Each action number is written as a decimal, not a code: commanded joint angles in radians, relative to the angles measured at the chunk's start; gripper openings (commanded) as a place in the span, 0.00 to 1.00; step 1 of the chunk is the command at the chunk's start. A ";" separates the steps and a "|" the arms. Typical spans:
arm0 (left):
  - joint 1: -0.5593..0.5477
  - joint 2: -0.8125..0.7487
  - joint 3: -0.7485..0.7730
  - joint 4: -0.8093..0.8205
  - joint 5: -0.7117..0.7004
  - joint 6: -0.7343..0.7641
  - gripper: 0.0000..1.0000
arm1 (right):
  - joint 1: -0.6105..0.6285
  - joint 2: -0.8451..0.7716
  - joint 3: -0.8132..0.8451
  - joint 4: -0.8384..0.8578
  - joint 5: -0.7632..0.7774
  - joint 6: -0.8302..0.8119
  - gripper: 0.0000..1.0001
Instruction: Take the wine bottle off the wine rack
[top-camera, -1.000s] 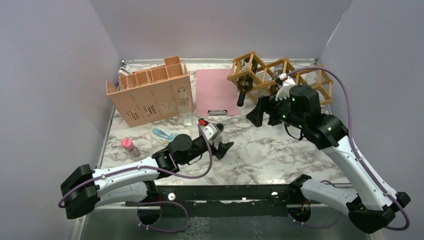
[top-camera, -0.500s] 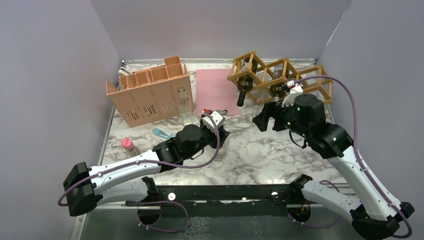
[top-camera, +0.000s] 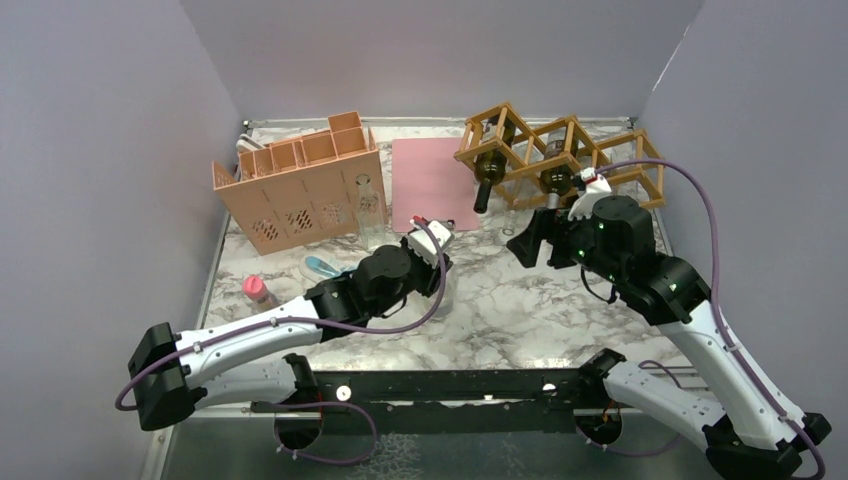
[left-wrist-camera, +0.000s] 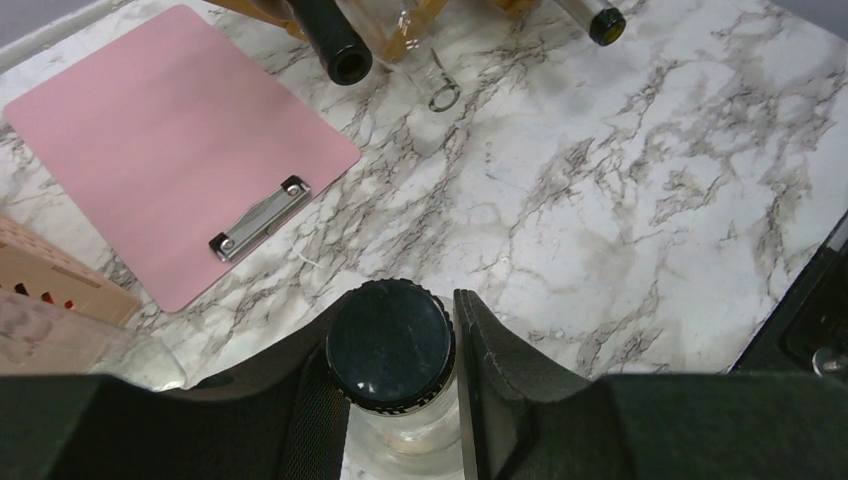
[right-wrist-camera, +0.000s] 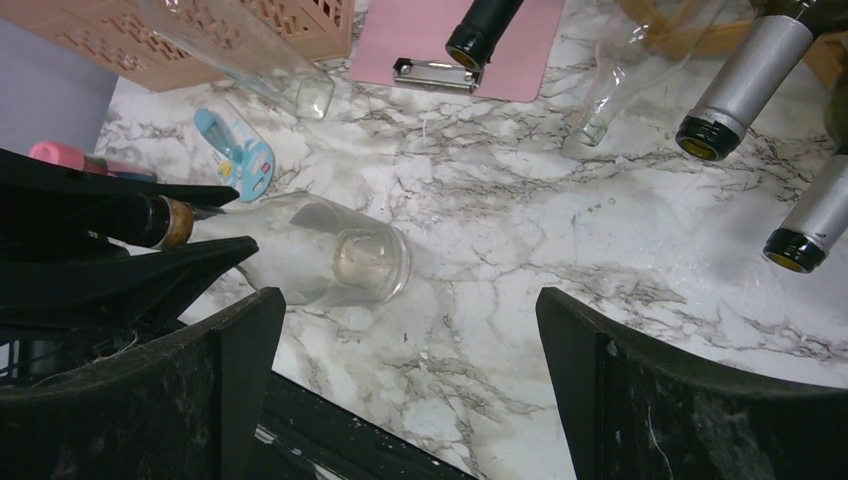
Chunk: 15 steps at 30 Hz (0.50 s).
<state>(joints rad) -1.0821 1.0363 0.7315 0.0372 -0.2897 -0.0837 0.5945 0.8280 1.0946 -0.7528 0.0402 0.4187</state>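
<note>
The wine rack (top-camera: 560, 150), a golden-brown stick lattice, stands at the back right. Wine bottles lie in its cells, necks pointing forward: a dark one (top-camera: 487, 172) (right-wrist-camera: 480, 30) and a silver-foiled one (top-camera: 553, 182) (right-wrist-camera: 740, 85). My right gripper (top-camera: 530, 240) (right-wrist-camera: 410, 380) hovers just in front of the rack, open and holding nothing. My left gripper (top-camera: 435, 262) (left-wrist-camera: 398, 315) is shut on the black-capped neck of a clear glass bottle (left-wrist-camera: 390, 345) (right-wrist-camera: 340, 262) that stands upright on the marble near the table's middle.
A salmon perforated box (top-camera: 300, 190) stands back left with a tall clear bottle (top-camera: 370, 215) beside it. A pink clipboard (top-camera: 432, 185) lies left of the rack. A blue object (top-camera: 325, 268) and a pink-capped small bottle (top-camera: 257, 290) lie front left. A clear bottle neck (right-wrist-camera: 620, 90) slants down from the rack.
My left gripper moved a little farther from the near edge and shut on the clear bottle's cap. My right arm drifted slightly right, still open.
</note>
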 joint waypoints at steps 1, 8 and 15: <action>-0.002 0.002 0.106 0.031 -0.092 0.075 0.12 | 0.004 -0.015 0.000 -0.010 0.009 0.018 1.00; 0.018 0.067 0.181 0.074 -0.213 0.168 0.01 | 0.004 -0.035 0.002 -0.027 0.018 0.027 1.00; 0.129 0.146 0.229 0.125 -0.199 0.140 0.00 | 0.003 -0.052 0.004 -0.046 0.032 0.030 1.00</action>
<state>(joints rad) -1.0195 1.1793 0.8680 -0.0242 -0.4393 0.0422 0.5945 0.7929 1.0946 -0.7612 0.0406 0.4377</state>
